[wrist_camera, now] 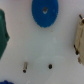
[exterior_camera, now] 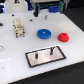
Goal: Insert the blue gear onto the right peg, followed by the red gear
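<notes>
blue gear (exterior_camera: pixel 44 34): bright blue | red gear (exterior_camera: pixel 63 37): bright red | plate (exterior_camera: pixel 44 56): grey with a black edge | two pegs, right peg (exterior_camera: pixel 50 51): dark | table (exterior_camera: pixel 15 55): white | small wooden-looking thing (exterior_camera: pixel 18 27): pale tan

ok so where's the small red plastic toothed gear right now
In the exterior view the small red plastic toothed gear lies flat on the white table, towards that view's right, just right of the wider blue plastic gear and behind the grey black-rimmed peg plate.

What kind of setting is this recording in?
Probably a lab or test bench: a plain white tabletop holding a pegged grey plate, a blue gear and a red gear.
</notes>
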Tool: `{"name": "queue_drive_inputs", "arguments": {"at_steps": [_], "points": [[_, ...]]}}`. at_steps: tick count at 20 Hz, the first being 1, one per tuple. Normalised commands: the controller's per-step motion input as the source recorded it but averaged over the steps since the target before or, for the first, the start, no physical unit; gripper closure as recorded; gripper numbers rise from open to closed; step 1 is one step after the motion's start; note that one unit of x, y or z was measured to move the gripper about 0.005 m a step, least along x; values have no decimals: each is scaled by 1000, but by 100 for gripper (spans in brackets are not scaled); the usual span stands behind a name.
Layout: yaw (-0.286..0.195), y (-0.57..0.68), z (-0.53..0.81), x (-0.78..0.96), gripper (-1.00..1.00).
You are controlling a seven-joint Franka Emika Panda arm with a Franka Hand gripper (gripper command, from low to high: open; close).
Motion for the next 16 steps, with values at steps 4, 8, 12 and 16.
{"name": "queue_drive_inputs", "arguments": {"at_steps": [4, 8, 12, 16], "points": [[0, 92, -569, -237, -100], [0, 41, -547, -219, -100], [0, 18, -524, -206, -100], [0, 19, -479, -158, -100]]}}
